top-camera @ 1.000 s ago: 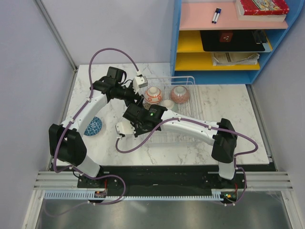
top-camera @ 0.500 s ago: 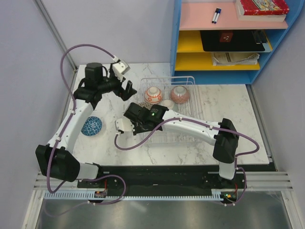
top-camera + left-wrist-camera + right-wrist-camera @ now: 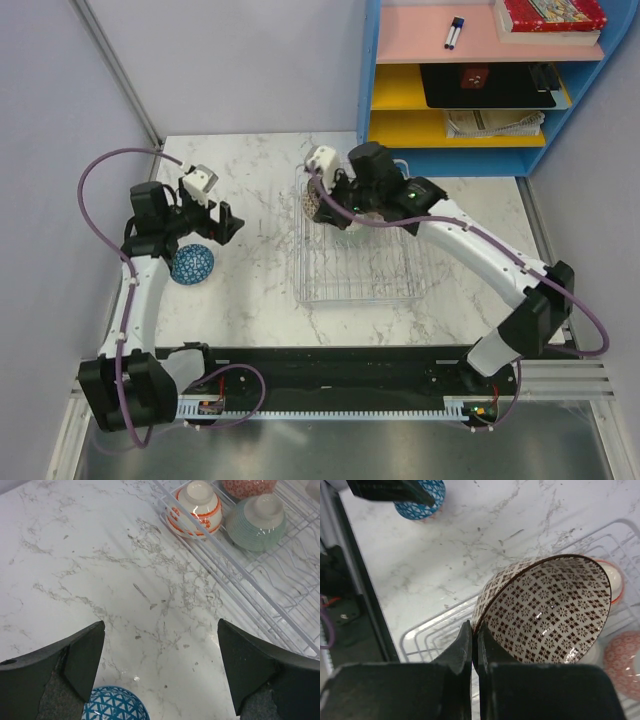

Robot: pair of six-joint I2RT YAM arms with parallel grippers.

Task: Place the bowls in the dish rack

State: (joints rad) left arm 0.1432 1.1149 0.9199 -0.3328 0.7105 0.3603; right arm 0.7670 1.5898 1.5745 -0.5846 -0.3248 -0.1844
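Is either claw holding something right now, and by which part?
The right gripper pinches the brown-patterned round ceramic bowl by its rim, between its two fingers. The left gripper is open and holds nothing.

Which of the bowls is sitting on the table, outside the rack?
The blue-patterned bowl: it alone stands on the table, left of the dish rack.
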